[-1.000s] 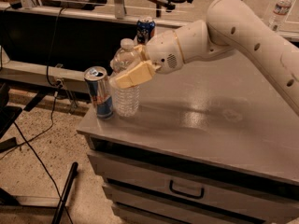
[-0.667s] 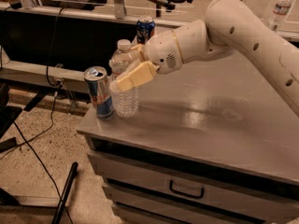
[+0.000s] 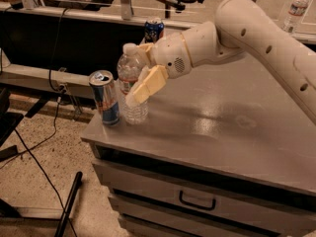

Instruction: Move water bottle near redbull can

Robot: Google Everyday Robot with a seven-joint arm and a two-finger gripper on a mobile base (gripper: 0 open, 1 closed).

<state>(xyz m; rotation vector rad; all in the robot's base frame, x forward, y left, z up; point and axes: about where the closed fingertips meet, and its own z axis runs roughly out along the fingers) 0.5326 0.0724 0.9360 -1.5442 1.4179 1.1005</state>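
The water bottle (image 3: 128,68), clear with a white cap and a label band, stands upright at the table's left front corner. The redbull can (image 3: 104,98) stands right beside it on its left, almost touching. My gripper (image 3: 138,78) reaches in from the right and is open around the bottle's middle. One tan finger (image 3: 147,85) lies across the bottle's front and the other is behind it. The bottle's base rests on the grey table (image 3: 222,132).
A shorter dark blue can (image 3: 154,30) stands at the table's back edge behind the gripper. A small clear bottle (image 3: 297,6) stands far back right. The table's left edge is just beyond the redbull can. Drawers (image 3: 196,201) are below; cables lie on the floor at left.
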